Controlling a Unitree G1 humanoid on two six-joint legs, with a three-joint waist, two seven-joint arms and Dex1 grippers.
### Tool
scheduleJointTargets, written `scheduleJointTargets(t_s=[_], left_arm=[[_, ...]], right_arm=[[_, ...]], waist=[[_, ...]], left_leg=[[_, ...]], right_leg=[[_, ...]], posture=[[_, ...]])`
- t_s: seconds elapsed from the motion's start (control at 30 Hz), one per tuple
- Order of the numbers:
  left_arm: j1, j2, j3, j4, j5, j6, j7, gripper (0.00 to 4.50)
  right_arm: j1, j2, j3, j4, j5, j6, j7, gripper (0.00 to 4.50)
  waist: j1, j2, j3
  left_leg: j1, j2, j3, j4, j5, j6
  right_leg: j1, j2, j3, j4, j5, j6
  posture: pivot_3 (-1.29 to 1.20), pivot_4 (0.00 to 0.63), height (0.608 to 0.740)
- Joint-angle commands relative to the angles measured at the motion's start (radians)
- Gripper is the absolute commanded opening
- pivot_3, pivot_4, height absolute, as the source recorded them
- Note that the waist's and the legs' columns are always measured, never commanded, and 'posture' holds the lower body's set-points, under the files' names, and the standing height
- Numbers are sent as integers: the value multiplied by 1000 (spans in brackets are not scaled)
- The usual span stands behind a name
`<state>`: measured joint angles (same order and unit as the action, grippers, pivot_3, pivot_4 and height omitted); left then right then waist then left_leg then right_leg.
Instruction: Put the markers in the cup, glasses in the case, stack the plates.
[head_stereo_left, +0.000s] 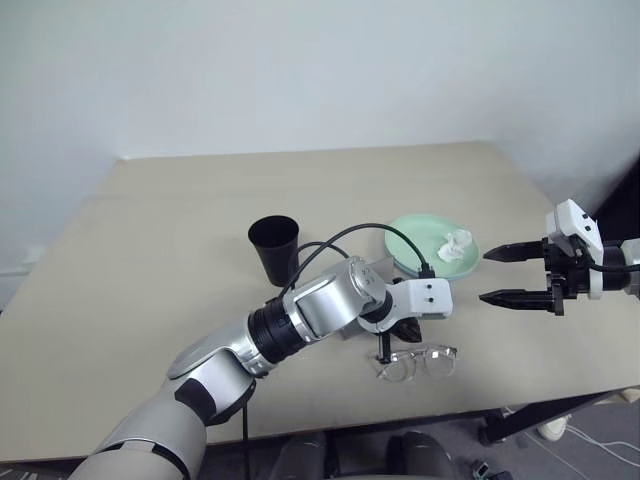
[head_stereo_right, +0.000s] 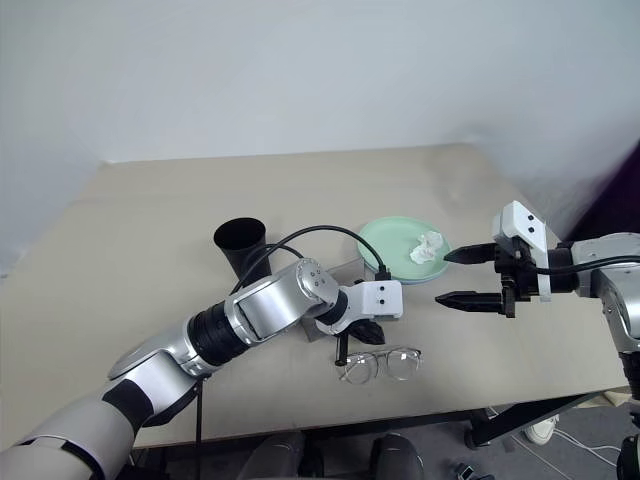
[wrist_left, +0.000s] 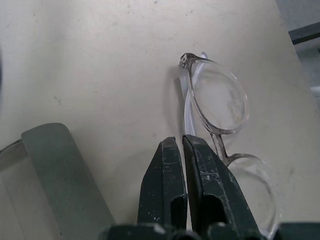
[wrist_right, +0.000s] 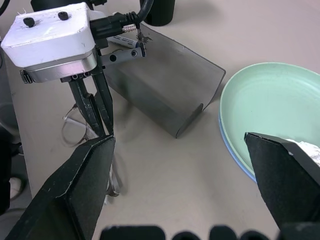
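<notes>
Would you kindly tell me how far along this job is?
Done: the green plate sits on the blue plate. In hand: the left tool is shut and empty next to the glasses, beside the open case. Left: glasses into the case. Whether the markers are in the cup, I cannot tell.

The robot's silver-grey left arm carries a ribbed black collar and a looping black cable to a white wrist box with two dark screws; each gripper, left gripper (head_stereo_left: 384, 352) and right gripper (head_stereo_left: 491, 276), has tapered black fingers.
</notes>
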<state>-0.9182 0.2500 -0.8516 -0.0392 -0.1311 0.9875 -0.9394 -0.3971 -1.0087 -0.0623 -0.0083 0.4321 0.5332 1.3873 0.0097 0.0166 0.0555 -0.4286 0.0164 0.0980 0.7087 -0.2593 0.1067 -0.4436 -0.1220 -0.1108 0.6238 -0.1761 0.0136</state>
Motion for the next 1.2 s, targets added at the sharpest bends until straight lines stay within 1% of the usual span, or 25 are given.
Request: scheduleJointTargets(t_s=[0.03,0.07,0.17,0.2,0.33,0.37,0.77,1.2], left_arm=[[-37,2,24,-10,9,-30,-22,107],[-39,4,24,-12,8,-32,-28,107],[-41,7,25,-15,6,-30,-43,656],[-40,6,26,-17,6,-26,-43,925],[-39,-8,35,-21,4,1,-32,2386],[-39,-11,36,-23,3,8,-30,2663],[-5,-29,-10,-52,7,47,-7,2663],[-10,-33,-36,-41,12,52,1,2663]], right_arm=[[-21,-14,-30,-4,12,-13,-4,4500],[-20,-15,-30,-4,12,-12,-5,4500],[-20,-14,-28,-4,11,-12,-5,4500],[-20,-14,-27,-4,11,-12,-5,4500],[-20,-12,-24,-5,11,-11,-7,4500],[-20,-12,-24,-5,11,-11,-7,4500],[-6,-17,-31,-19,15,-3,-14,4500],[7,-20,-39,-30,19,4,-26,4500]], waist=[[0,0,0],[0,0,0],[0,0,0],[0,0,0],[0,0,0],[0,0,0],[0,0,0],[0,0,0]], left_leg=[[0,0,0,0,0,0],[0,0,0,0,0,0],[0,0,0,0,0,0],[0,0,0,0,0,0],[0,0,0,0,0,0],[0,0,0,0,0,0],[0,0,0,0,0,0],[0,0,0,1,0,0]], right_leg=[[0,0,0,0,0,0],[0,0,0,0,0,0],[0,0,0,0,0,0],[0,0,0,0,0,0],[0,0,0,0,0,0],[0,0,0,0,0,0],[0,0,0,0,0,0],[0,0,0,0,0,0]], posture=[[0,0,727],[0,0,727],[0,0,727],[0,0,727],[0,0,727],[0,0,727],[0,0,727],[0,0,727]])
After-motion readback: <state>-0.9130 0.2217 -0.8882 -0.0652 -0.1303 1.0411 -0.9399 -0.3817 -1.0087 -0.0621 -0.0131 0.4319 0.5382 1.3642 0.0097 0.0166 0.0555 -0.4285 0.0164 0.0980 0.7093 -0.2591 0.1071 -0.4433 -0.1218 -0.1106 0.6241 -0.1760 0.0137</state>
